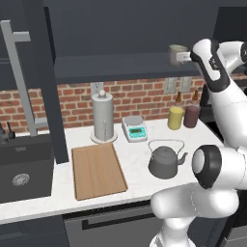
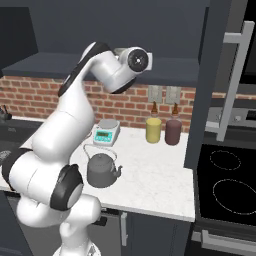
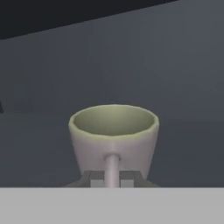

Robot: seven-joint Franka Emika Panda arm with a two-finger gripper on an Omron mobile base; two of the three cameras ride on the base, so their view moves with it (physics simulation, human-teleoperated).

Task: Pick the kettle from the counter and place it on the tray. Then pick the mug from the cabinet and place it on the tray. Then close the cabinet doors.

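Gripper [image 3: 112, 178] pinched on the mug [image 3: 113, 131] handle, up on the cabinet [image 1: 120, 65] shelf – kettle [image 1: 165, 160] on the counter [image 1: 137, 154] beside the tray [image 1: 98, 170]; no legible writing

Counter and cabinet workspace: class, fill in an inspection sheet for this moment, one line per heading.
Surface: white marble-like counter, level.
Job's things: squat dark grey metal kettle upright on the counter, right of the flat light-brown wooden tray, which is bare; small greyish-beige mug upright on the shelf; dark navy-grey cabinet doors open.
Clutter: tall silver cylinder, small white scale, yellow canister, maroon canister along the wall.
Grippers: tool shut on the mug's handle.
Cables: nothing seen.
Surroundings: red brick wall, dark sink, black stove top.
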